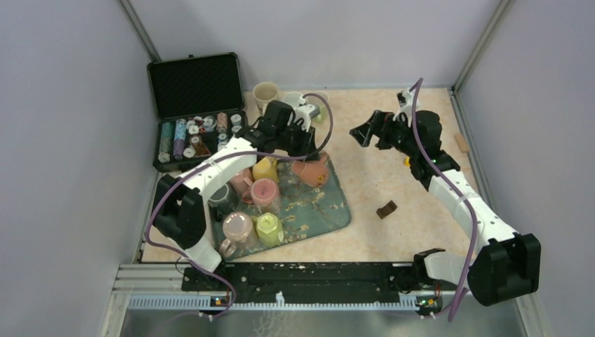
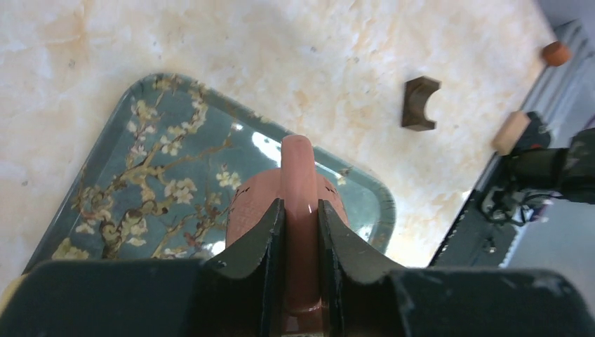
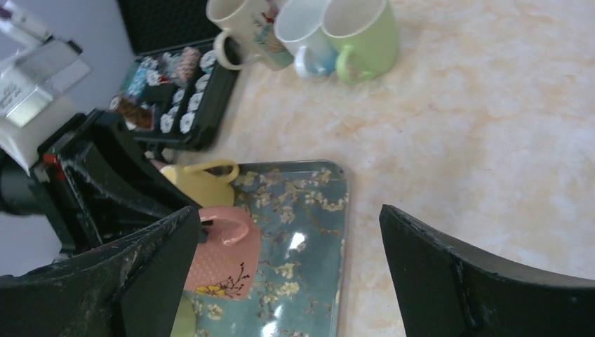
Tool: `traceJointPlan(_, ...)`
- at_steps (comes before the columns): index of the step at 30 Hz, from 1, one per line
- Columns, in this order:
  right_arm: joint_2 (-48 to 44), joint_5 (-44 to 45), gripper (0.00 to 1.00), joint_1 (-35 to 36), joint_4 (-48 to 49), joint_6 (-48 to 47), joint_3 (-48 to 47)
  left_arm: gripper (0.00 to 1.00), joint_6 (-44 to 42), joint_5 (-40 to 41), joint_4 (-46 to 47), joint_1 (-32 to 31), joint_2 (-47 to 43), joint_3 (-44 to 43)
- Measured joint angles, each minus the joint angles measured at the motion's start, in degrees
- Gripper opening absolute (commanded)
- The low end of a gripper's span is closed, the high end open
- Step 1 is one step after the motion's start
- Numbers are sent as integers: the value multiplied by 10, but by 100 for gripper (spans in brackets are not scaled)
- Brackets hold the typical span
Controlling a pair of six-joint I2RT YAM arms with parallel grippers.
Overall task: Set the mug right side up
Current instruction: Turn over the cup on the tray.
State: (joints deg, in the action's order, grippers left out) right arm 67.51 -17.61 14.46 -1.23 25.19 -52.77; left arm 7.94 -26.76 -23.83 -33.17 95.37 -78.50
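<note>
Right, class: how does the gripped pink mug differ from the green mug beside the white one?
The pink mug is tipped over the tray; the green mug stands upright on the table. The left gripper's jaws clamp the pink mug's handle; the green mug is free. Both have handles.

Marbled beige table (image 1: 365,232), floral tray (image 1: 330,203), open black case (image 1: 195,86), three upright mugs (image 3: 302,31), brown block (image 1: 386,209)

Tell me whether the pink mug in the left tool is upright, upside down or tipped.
Tipped: the pink mug lies sideways over the tray, its handle pointing up and pinched by the left tool.
</note>
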Motion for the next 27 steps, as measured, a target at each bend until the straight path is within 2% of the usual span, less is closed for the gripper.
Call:
traceJointPlan(10, 2, -182, 81, 0, 106, -13, 14, 0, 57, -141, 118, 55, -68, 56)
traceJointPlan(15, 18, -276, 79, 0, 166, 5, 14, 0, 113, -223, 207, 82, -95, 103)
traceJointPlan(27, 80, -343, 66, 57, 158, 0, -29, 0, 263, -345, 425, 108, -107, 168)
